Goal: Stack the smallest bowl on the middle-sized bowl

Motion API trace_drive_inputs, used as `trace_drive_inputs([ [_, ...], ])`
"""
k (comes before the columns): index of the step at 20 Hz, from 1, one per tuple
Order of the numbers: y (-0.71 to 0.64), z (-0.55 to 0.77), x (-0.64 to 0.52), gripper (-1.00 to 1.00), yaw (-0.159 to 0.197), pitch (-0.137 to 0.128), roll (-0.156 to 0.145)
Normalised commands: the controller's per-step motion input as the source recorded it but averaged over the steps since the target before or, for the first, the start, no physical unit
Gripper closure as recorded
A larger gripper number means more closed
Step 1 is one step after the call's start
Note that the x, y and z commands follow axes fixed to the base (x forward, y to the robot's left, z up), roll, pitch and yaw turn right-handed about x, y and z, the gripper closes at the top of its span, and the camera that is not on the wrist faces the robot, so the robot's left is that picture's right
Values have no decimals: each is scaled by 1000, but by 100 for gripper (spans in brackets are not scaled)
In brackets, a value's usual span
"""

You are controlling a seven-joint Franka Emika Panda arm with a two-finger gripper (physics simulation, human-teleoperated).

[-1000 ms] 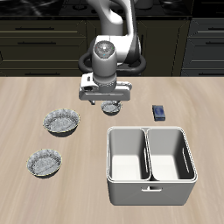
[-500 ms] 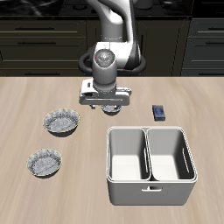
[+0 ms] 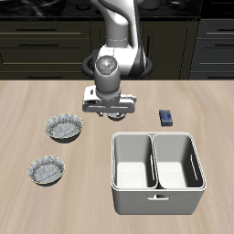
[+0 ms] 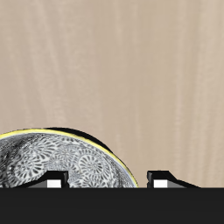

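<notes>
Silvery-grey and tiny, the smallest bowl (image 4: 61,166) sat on the wooden worktop (image 3: 37,101) directly beneath the gripper (image 3: 111,111), almost wholly hidden by it in the exterior view. In the wrist view its smooth rim lay just beside one fingertip (image 4: 56,181), with the other fingertip (image 4: 157,179) off the bowl over bare wood; the fingers stood apart, clamped on nothing. The middle-sized bowl (image 3: 47,169) rested well apart, nearer the worktop's front edge, with the darker, deeper bowl (image 3: 64,127) farther back. A grey two-compartment bin (image 3: 157,172) stood beside them, and a small dark blue object (image 3: 166,116) lay behind it.
</notes>
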Motion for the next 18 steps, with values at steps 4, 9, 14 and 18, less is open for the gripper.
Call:
trace_drive_inputs([
  [4,-99,28,13,100,-22,8,-11],
  [9,-35,64,-1,100,-2,-8,1],
  [14,9,106,31,100,-5,-13,12],
  [18,62,224,32,100,11,-33,22],
])
